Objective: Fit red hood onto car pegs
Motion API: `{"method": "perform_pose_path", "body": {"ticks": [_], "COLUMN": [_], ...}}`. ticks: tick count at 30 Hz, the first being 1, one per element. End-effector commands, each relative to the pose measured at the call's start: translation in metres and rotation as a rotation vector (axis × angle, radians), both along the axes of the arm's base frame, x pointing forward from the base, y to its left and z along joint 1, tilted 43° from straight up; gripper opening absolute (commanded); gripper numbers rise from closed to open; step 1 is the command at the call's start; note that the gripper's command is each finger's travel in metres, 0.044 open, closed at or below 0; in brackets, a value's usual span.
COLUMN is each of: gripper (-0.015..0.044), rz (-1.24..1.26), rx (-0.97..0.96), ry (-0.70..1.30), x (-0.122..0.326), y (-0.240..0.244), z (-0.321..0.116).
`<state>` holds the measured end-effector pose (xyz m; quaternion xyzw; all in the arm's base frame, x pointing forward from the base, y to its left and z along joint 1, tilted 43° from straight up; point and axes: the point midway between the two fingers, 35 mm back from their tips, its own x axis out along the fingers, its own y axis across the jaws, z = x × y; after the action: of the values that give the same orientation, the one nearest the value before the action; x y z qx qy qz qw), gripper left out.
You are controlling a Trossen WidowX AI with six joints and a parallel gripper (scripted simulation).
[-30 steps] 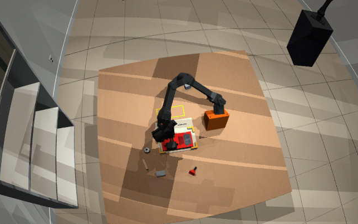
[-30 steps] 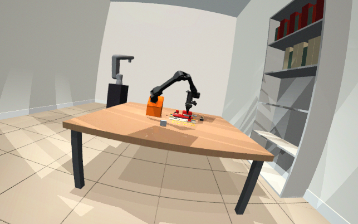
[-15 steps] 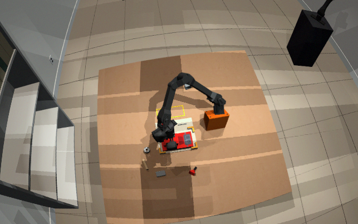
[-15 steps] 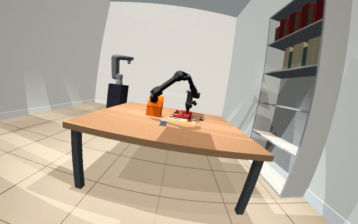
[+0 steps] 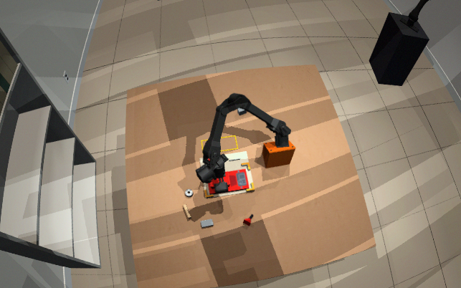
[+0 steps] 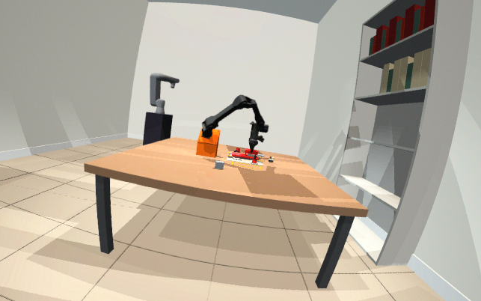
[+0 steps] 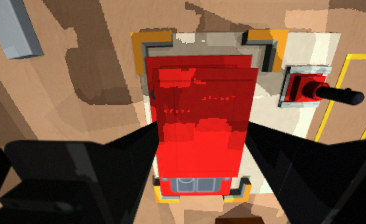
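Hand (image 5: 221, 183) (image 6: 252, 150) (image 7: 200, 125): gripping red hood (image 5: 214, 185) (image 6: 251, 151) (image 7: 204, 150) | above chassis (image 5: 233, 182) (image 6: 239, 155) (image 7: 170, 192) | lettering: none legible

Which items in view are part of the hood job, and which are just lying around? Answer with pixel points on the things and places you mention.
Part of the job:
- hood (image 7: 204, 150), held in the hand (image 7: 200, 125)
- car chassis (image 5: 233, 182) (image 7: 199, 61)
- jig (image 5: 249, 188) (image 7: 279, 47) around the chassis

Just lying about:
- grey block (image 5: 206, 223) (image 7: 14, 30)
- tan bar (image 5: 187, 211)
- silver ring (image 5: 186, 193)
- red piece with a dark handle (image 5: 247, 221)
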<state>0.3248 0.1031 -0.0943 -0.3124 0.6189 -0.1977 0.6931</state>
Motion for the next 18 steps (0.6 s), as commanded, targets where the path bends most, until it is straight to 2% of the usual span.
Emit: {"method": "perform_pose_path", "body": {"ticks": [1,18], "gripper": [0.0000,0.0000], "rz": [0.005,0.005], "rx": [-0.005,-0.005], "ry": [0.004,0.004], "x": [0.0003,0.0019], "y": [-0.0022,-0.0075], "z": [-0.0016,-0.0078]}}
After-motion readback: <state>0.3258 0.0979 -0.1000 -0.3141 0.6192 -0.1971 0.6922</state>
